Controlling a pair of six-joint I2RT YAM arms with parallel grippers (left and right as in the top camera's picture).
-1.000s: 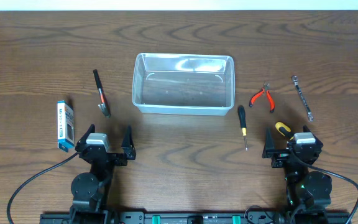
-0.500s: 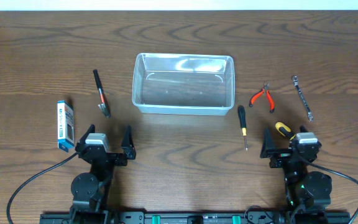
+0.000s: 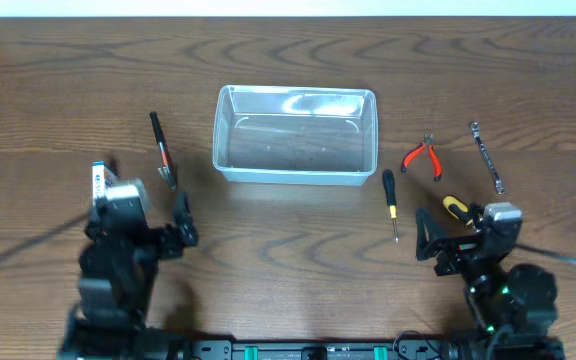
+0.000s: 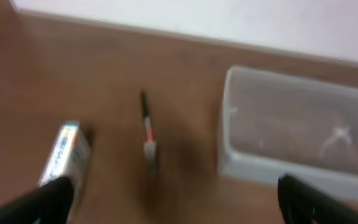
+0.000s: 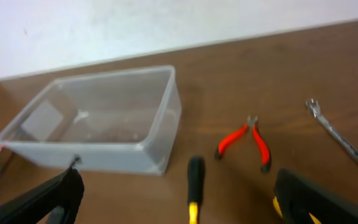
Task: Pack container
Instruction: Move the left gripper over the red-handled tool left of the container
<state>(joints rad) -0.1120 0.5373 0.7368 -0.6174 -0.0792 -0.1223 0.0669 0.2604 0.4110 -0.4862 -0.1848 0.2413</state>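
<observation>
The container [image 3: 295, 135] is a clear rectangular tub at the table's middle, with nothing visible inside; it also shows as the container [image 4: 297, 134] and the container [image 5: 98, 121]. My left gripper [image 3: 136, 215] hovers open at the front left, just right of a blue and white box [image 3: 101, 178], nothing between its fingers. My right gripper [image 3: 458, 228] stands open at the front right, close to a yellow and black tool [image 3: 455, 207]. Both wrist views show wide jaws: left gripper [image 4: 179, 211], right gripper [image 5: 179, 208].
A black tool with a red band [image 3: 162, 150] lies left of the tub. Right of it lie a black and yellow screwdriver [image 3: 391, 200], red pliers [image 3: 423, 157] and a wrench [image 3: 486, 155]. The box [image 4: 64, 158] sits by my left finger.
My left arm has swung left and forward, now partly covering the blue and white box. The right gripper has shifted only slightly. Both stay open.
</observation>
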